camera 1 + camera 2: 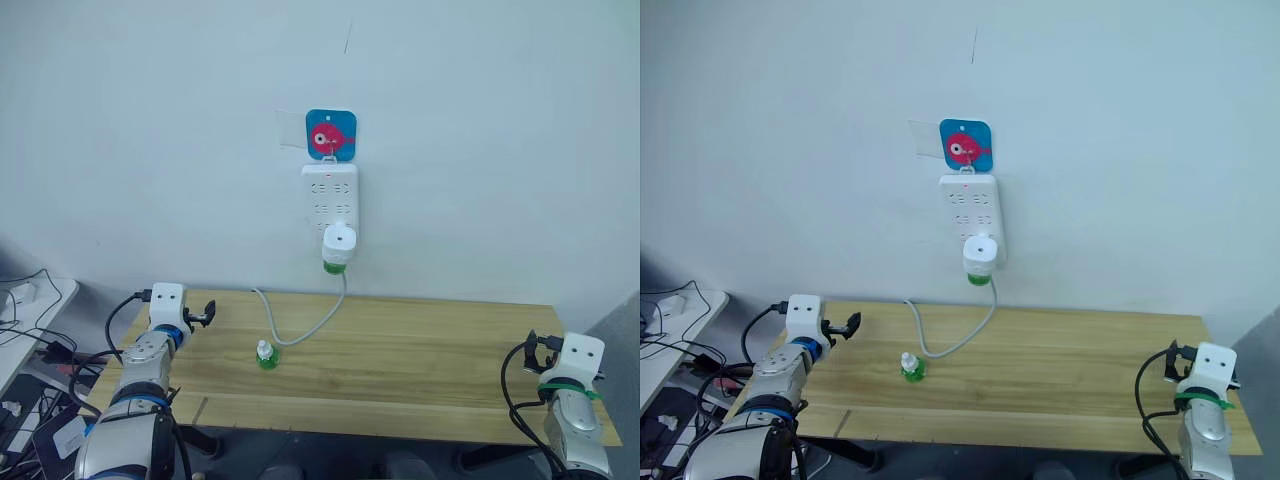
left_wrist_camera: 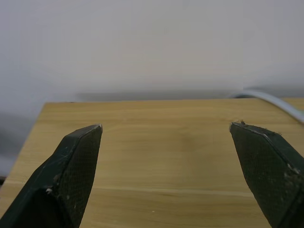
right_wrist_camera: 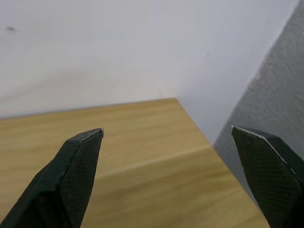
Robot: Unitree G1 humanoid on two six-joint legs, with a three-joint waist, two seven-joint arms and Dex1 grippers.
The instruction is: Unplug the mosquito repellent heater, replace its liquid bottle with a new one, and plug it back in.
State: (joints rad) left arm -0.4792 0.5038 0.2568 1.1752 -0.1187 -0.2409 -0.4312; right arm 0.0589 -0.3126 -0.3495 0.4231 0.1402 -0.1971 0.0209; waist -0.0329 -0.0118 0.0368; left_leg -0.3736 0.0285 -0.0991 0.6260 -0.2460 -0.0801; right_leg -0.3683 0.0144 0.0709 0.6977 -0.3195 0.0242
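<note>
The mosquito repellent heater (image 1: 339,241) sits plugged into the bottom of the white power strip (image 1: 330,197), which hangs upright on the far wall under a blue square hook plate with a pink fish on it (image 1: 331,134). Its liquid bottle (image 1: 335,266) shows as a green band poking out beneath the heater, off the table and above its far edge. From the strip a grey cable (image 1: 300,333) drops down and loops across the far part of the wooden table (image 1: 420,370).

Down on the tabletop stands the new one (image 1: 266,354), upright with its white cap on, left of centre and just beside the cable's loop, though whether it touches the cable cannot be told.

Over on the left, the left gripper (image 1: 204,318) hovers above the table's far-left corner, well apart from the capped bottle. Its two black fingers (image 2: 78,164) are spread wide with nothing between them but bare wood, and in its wrist view a bit of the cable curves in at the side.

On the right, the right gripper (image 3: 166,142) is at the table's right edge, well away from everything. Its fingers (image 3: 76,166) are also spread wide and hold nothing; the wrist view looks over the table's far-right corner to the wall.

Cables and gear clutter the floor to the left of the table.
</note>
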